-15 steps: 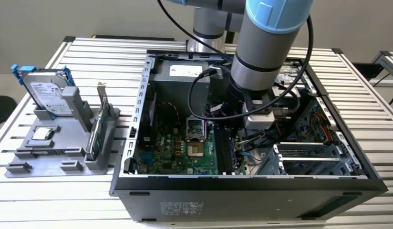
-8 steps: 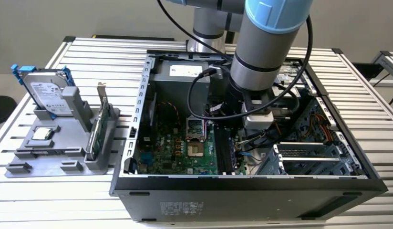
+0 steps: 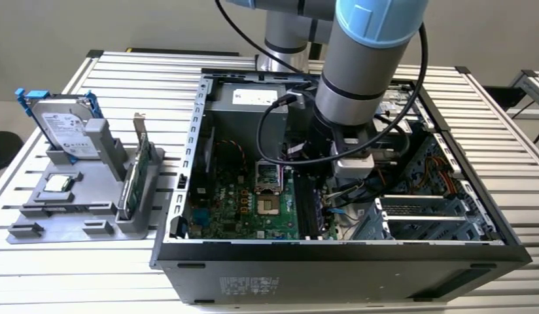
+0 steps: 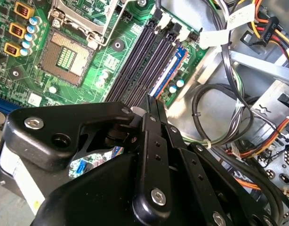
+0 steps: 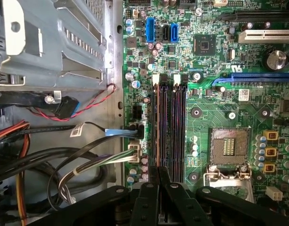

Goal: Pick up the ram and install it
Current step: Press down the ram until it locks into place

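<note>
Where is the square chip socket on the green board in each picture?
Exterior view: the square socket sits inside the open computer case, to the exterior view's left of the long dark memory slots.
Second wrist view: the square socket lies beside the memory slots.
First wrist view: the square socket lies beside the memory slots.
Shared landmark: the memory slots.

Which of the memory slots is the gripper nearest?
The outermost slot, closest to the cables; the gripper lines up with it, not the others.
</note>
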Tool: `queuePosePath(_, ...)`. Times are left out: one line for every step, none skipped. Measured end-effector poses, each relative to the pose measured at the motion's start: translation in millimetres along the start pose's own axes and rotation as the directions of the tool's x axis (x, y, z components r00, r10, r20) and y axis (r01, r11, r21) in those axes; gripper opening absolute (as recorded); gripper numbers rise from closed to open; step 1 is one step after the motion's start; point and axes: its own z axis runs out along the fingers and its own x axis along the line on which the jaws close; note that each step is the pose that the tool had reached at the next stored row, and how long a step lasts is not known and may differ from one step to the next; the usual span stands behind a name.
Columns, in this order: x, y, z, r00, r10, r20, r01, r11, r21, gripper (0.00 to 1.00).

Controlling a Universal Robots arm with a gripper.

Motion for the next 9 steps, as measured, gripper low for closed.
queuePosePath(0.0,0.0,0.4,1.0000,0.000,0.0001,0.000,1.0000,0.0001,0.00)
queuePosePath(0.1,0.1,0.8,1.0000,0.000,0.0001,0.000,1.0000,0.0003,0.00)
queuePosePath(0.2,0.3,1.2,1.0000,0.000,0.0007,0.000,1.0000,0.0003,0.00)
queuePosePath(0.2,0.6,1.8,1.0000,0.000,0.0013,0.000,1.0000,0.0005,0.00)
queuePosePath(0.2,0.8,2.3,1.0000,0.000,0.0019,0.000,1.0000,0.0007,0.00)
queuePosePath(0.2,0.9,2.6,1.0000,0.000,0.0021,0.000,1.0000,0.0008,0.00)
queuePosePath(0.2,1.0,2.6,1.0000,0.000,0.0024,0.000,1.0000,0.0008,0.00)
queuePosePath(0.3,1.1,2.7,1.0000,0.000,0.0027,0.000,1.0000,0.0007,0.00)
queuePosePath(0.3,1.1,2.7,1.0000,0.000,0.0027,0.000,1.0000,0.0007,0.00)
